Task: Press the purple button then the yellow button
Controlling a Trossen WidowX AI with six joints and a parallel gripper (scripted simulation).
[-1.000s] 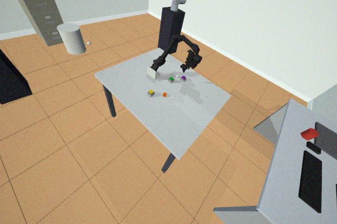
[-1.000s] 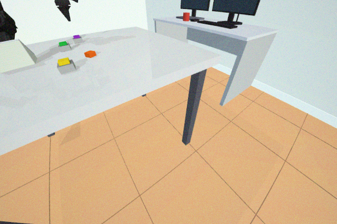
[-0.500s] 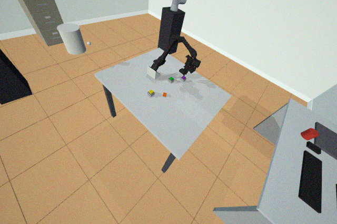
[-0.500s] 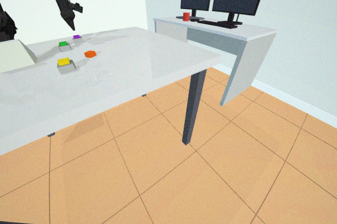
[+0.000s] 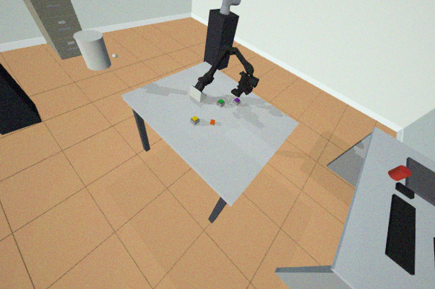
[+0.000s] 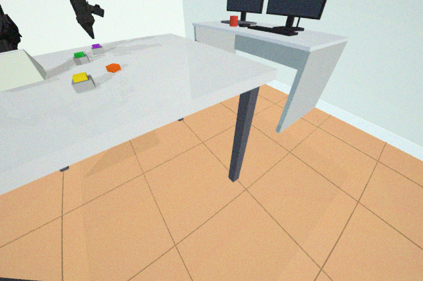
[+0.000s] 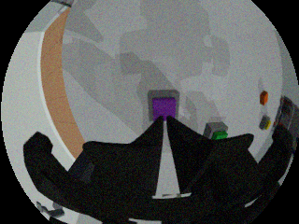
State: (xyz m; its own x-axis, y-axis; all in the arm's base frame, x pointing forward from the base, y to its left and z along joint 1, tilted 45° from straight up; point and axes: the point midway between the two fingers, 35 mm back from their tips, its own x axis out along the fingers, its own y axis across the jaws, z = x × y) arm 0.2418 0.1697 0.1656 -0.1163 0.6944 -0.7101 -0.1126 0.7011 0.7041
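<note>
The purple button (image 5: 236, 100) (image 6: 96, 46) (image 7: 163, 107) sits on a grey base on the table. My gripper (image 5: 234, 94) (image 6: 93, 38) (image 7: 164, 119) is shut and empty, with its fingertips together a little above the purple button; in the wrist view they show at the button's near edge. The purple cap stands up from its base. The yellow button (image 5: 194, 118) (image 6: 80, 77) (image 7: 266, 123) sits on its grey base, well away from the gripper, with its cap raised.
The green button (image 5: 221, 101) (image 6: 78, 54) (image 7: 220, 135) stands beside the purple one. An orange block (image 5: 212, 122) (image 6: 113, 67) (image 7: 263, 98) lies near the yellow button. A whitish slanted block (image 5: 195, 94) (image 6: 20, 70) stands by the arm's base on the table (image 5: 224, 159) (image 6: 153, 82).
</note>
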